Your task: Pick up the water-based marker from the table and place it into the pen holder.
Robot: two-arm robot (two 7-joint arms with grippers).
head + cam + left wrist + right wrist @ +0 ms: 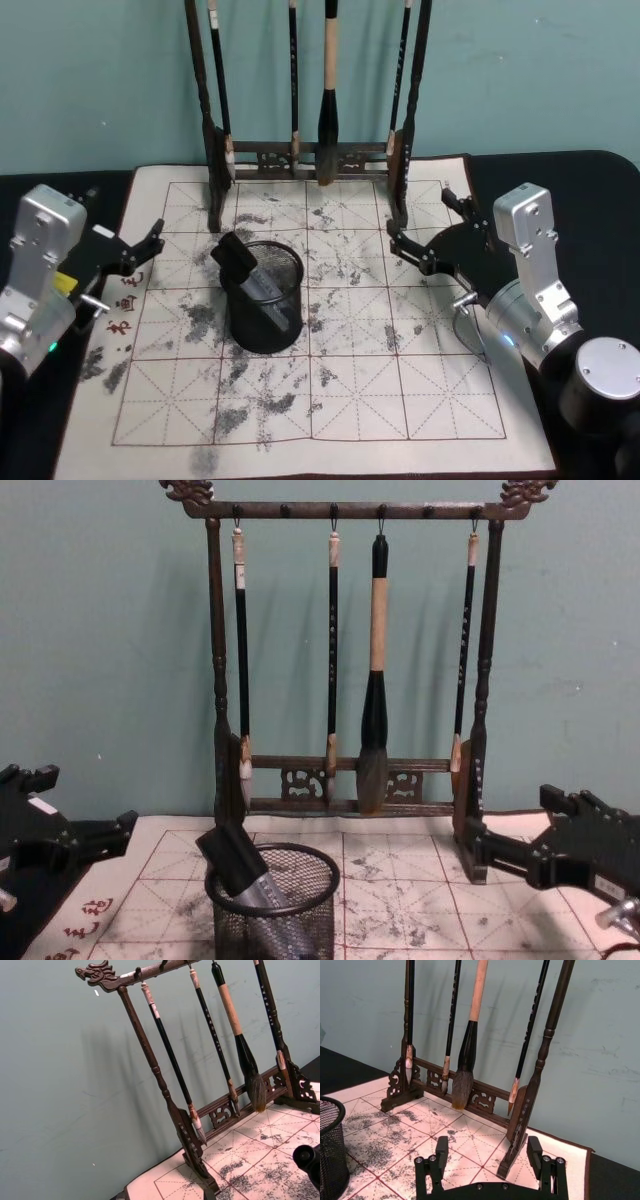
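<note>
With the black-capped grey marker (252, 277) leaning in the pen holder (265, 325), I see left gripper (146, 254) and right gripper (421, 247) flanking it, jaws apart.

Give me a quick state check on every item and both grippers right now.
water-based marker: in the pen holder, leaning, cap end past the rim.
pen holder: upright on the mat.
left gripper: open, empty.
right gripper: open, empty.
brush rack: upright, four brushes hanging.
</note>
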